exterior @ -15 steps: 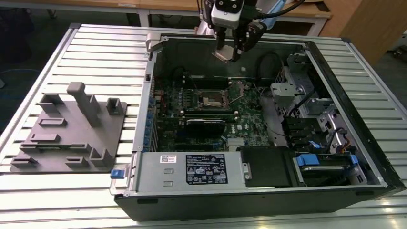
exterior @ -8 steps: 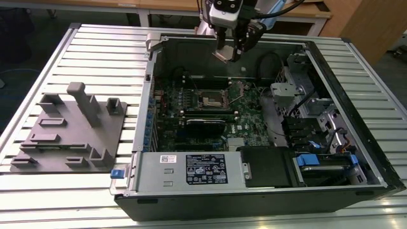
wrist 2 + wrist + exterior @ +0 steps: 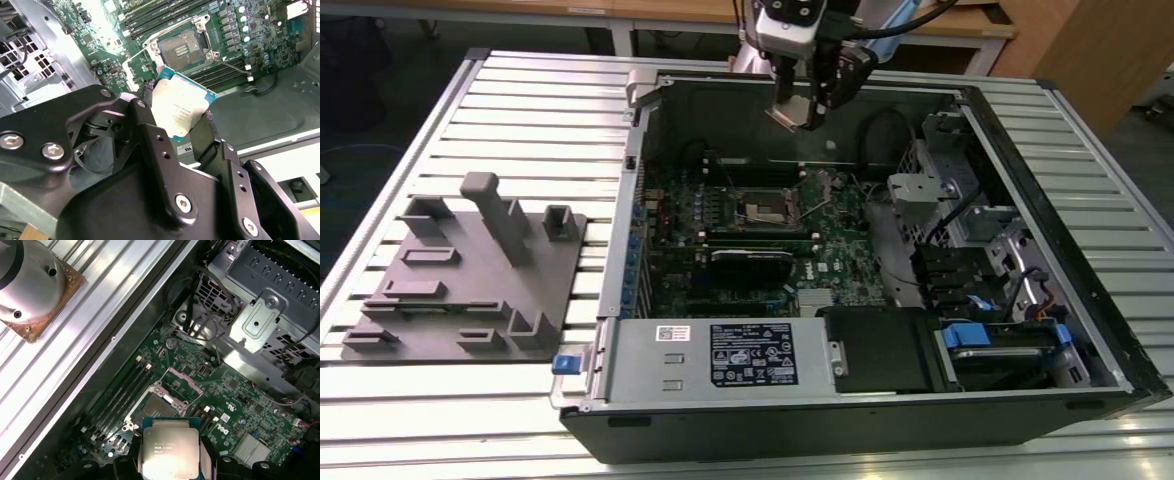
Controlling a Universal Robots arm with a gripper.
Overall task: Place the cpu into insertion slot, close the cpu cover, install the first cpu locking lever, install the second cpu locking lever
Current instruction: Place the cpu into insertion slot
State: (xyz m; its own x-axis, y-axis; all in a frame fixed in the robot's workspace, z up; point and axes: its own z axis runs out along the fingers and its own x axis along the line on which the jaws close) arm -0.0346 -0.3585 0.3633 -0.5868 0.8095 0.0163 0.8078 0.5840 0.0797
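While the tool (image 3: 798, 112) is clenched on the chip (image 3: 785, 117), the first step, placing it into the socket (image 3: 771, 207), is in hand: the chip hangs above the socket, well apart from it. Seating it would probably call for squaring the chip to the socket's dark centre and lowering it flat. The exterior view sets the socket inside the open computer case (image 3: 1067, 300) on the table (image 3: 520, 110). The second wrist view gives the fingers (image 3: 145, 120) pressing on opposite chip edges. The first wrist view gives the cover (image 3: 181, 381), apparently swung up beside the socket.
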